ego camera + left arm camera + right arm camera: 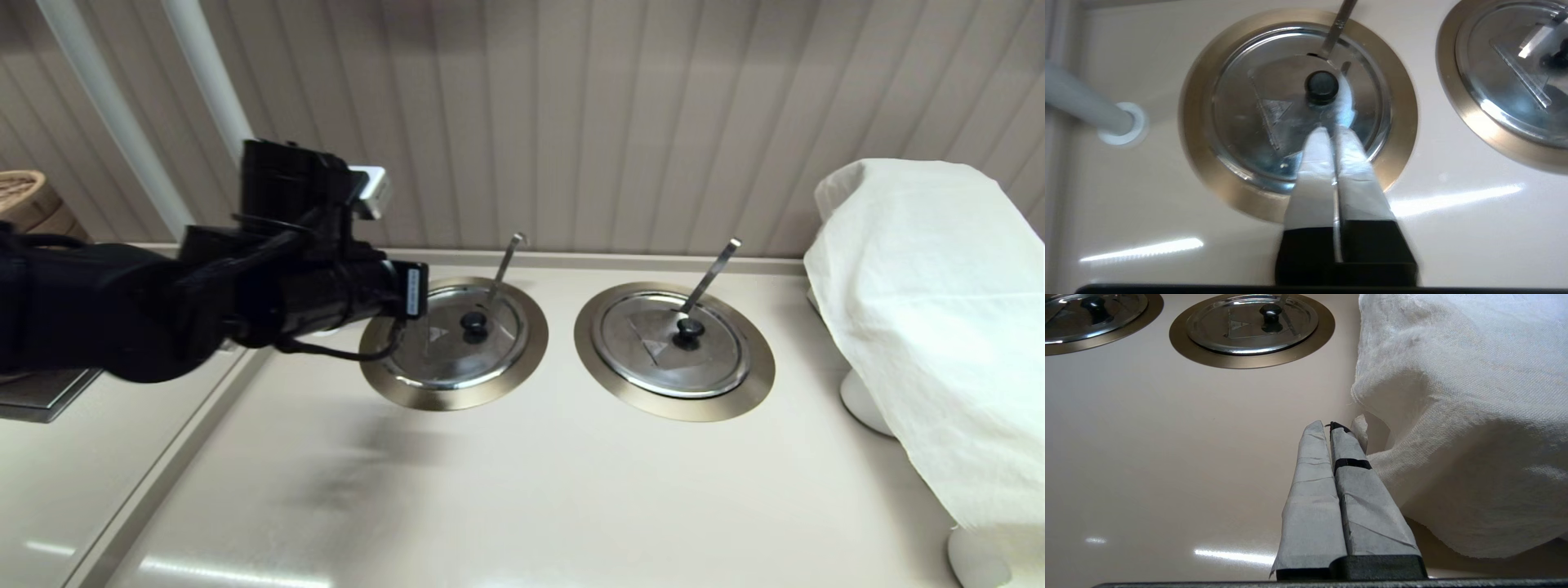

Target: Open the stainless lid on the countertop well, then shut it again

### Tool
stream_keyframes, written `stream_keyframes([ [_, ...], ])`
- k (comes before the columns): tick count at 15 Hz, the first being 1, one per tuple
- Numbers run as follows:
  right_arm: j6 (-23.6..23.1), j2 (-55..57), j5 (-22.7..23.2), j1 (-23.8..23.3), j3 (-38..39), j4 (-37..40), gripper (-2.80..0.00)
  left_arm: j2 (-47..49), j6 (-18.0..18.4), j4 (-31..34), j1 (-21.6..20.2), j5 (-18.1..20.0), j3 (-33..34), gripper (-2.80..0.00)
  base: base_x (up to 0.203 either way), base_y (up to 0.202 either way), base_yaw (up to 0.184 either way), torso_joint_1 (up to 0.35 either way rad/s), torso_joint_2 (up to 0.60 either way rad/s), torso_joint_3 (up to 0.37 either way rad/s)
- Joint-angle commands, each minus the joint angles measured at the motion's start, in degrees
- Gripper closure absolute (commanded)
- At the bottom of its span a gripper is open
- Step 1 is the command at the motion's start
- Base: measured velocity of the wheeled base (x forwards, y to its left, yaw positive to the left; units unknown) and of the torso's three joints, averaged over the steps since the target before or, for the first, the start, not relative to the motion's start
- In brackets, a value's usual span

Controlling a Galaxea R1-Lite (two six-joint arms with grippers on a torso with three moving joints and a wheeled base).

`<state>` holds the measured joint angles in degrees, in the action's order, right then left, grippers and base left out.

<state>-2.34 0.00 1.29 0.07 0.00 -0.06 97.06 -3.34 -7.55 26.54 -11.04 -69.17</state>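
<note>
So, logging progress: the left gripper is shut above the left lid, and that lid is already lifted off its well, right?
Not lifted. The left wrist view shows the lid seated flat inside its well, the knob untouched. The left gripper is indeed shut above it.

The left gripper (1333, 132), fingers pressed together, hangs above the stainless lid (455, 335), with open air between its tips and the black knob (1322, 86). The thin ladle handle (504, 265) rises at a slant behind the knob and blocks approach from the wall side. The twin lid (669, 343) lies well apart in its own countertop (522, 490) well. A white cloth (1461, 400) crowds the right gripper (1329, 426), also closed, on its outer side.
</note>
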Motion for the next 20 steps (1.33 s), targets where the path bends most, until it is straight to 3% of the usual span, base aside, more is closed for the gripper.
stream_keyframes([
  [1,0.0,0.0,0.0,0.0,0.0,0.0,0.00,-19.3,4.1,3.7,0.0,-0.8,7.9,0.00,0.000,0.000,0.000,0.000,0.00,0.000],
  [4,0.0,0.0,0.1,0.0,0.0,0.0,0.00,-41.4,7.3,7.1,-1.6,-2.5,19.0,0.00,0.000,0.000,0.000,0.000,0.00,0.000],
  [7,0.0,0.0,0.0,0.0,0.0,0.0,0.00,-63.6,9.8,14.1,-10.1,-3.3,24.6,0.00,0.000,0.000,0.000,0.000,0.00,0.000],
  [9,0.0,0.0,0.0,0.0,0.0,0.0,0.00,-74.2,11.5,21.6,-20.2,-2.9,26.8,0.00,0.000,0.000,0.000,0.000,0.00,0.000],
  [11,0.0,0.0,0.0,0.0,0.0,0.0,0.00,-82.3,12.8,23.6,-24.0,-0.2,34.6,0.00,0.000,0.000,0.000,0.000,0.00,0.000],
  [14,0.1,0.0,0.0,0.0,0.0,0.0,0.00,-93.3,13.9,22.1,-25.6,5.2,46.3,0.00,0.000,0.000,0.000,0.000,0.00,0.000],
  [16,0.1,0.0,0.0,0.0,0.0,0.0,0.00,-96.4,14.5,20.5,-25.9,6.8,57.8,0.00,0.000,0.000,0.000,0.000,0.00,0.000],
  [18,0.1,0.0,0.0,0.0,0.0,0.0,0.00,-96.8,11.6,13.7,-26.1,11.1,66.5,0.00,0.000,0.000,0.000,0.000,0.00,0.000],
  [20,-0.1,0.0,0.1,0.0,0.0,0.0,0.00,-97.1,7.5,9.8,-26.2,11.2,68.2,0.00,0.000,0.000,0.000,0.000,0.00,0.000],
])
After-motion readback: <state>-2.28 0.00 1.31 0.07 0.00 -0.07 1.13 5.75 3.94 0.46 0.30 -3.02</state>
